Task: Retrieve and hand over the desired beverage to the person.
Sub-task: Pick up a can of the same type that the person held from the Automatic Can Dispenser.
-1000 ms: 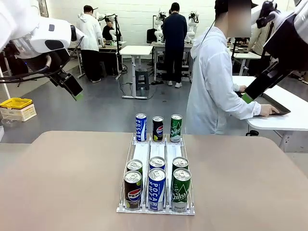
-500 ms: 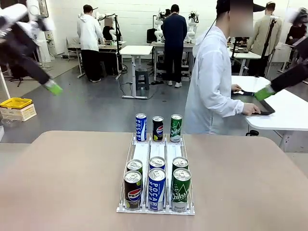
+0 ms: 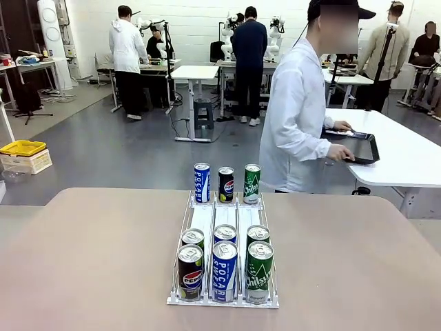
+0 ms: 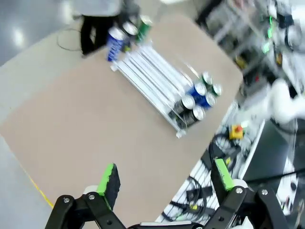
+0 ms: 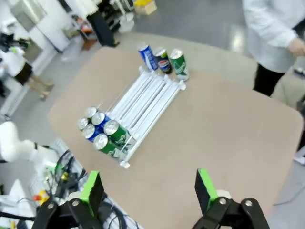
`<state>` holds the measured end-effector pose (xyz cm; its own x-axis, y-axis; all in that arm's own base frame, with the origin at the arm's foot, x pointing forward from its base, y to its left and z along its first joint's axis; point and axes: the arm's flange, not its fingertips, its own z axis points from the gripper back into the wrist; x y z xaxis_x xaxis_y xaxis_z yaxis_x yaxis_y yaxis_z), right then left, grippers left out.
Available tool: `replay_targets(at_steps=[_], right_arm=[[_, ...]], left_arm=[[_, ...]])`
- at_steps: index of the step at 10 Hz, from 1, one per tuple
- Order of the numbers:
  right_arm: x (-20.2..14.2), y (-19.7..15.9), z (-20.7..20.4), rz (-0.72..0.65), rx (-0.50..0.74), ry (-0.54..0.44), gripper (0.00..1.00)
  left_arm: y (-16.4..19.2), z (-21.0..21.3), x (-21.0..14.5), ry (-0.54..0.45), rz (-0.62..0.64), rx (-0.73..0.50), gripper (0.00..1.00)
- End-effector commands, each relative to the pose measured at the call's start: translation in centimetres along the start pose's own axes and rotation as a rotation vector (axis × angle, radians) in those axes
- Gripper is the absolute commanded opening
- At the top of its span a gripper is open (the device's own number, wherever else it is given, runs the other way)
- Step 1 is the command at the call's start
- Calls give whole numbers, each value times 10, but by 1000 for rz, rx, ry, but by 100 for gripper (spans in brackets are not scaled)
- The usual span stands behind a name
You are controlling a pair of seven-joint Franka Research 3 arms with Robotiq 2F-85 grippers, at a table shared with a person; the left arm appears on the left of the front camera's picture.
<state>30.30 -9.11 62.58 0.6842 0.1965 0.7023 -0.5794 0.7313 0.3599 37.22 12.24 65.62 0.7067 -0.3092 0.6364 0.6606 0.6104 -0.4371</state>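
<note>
Cans (image 3: pixel 225 234) of drink stand in a three-lane wire rack (image 3: pixel 225 214) on the tan table (image 3: pixel 83 262). Six crowd the end nearest the robot in two rows. The front row holds a dark cola can (image 3: pixel 190 272), a blue can (image 3: pixel 224 271) and a green can (image 3: pixel 259 272). Three more cans stand in a line at the rack's far end, on the person's side.

The person (image 3: pixel 296 117), in a white jacket, stands beyond the far edge of the table. They are turned sideways toward a white side table (image 3: pixel 413 162), with both hands (image 3: pixel 342 153) on a dark tray (image 3: pixel 364 146).

The left gripper (image 4: pixel 165 176) hangs high above the table, its jaws wide apart with nothing between them. The rack (image 4: pixel 152 71) lies well ahead of its fingertips, slanting across the view. The crowded end is beyond the finger at picture right, and the three-can end is far off past the other finger.

The right gripper (image 5: pixel 149 190) also hangs high, with its jaws spread and empty. From there the rack (image 5: pixel 147 102) lies well ahead of the gap between the fingers. Its crowded end is ahead of the finger at picture left, and its three-can end is farther on, ahead of the gap. The person (image 5: pixel 274 28) stands past the table's far edge, off beyond the finger at picture right. Neither gripper touches a can.
</note>
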Motion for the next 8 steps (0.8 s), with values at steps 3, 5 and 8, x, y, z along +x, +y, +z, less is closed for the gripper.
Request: replay_targets(at_steps=[3, 5, 8], right_arm=[[-17, 22, 30, 38, -36, -153, 100], [-7, 7, 29, -10, -38, -75, 100], [-7, 7, 29, -10, -38, -75, 100]], left_arm=[[-12, 10, -15, -162, 75, 106, 100], [5, 22, -12, -110, 55, 51, 100], [5, 22, -12, -110, 55, 51, 100]])
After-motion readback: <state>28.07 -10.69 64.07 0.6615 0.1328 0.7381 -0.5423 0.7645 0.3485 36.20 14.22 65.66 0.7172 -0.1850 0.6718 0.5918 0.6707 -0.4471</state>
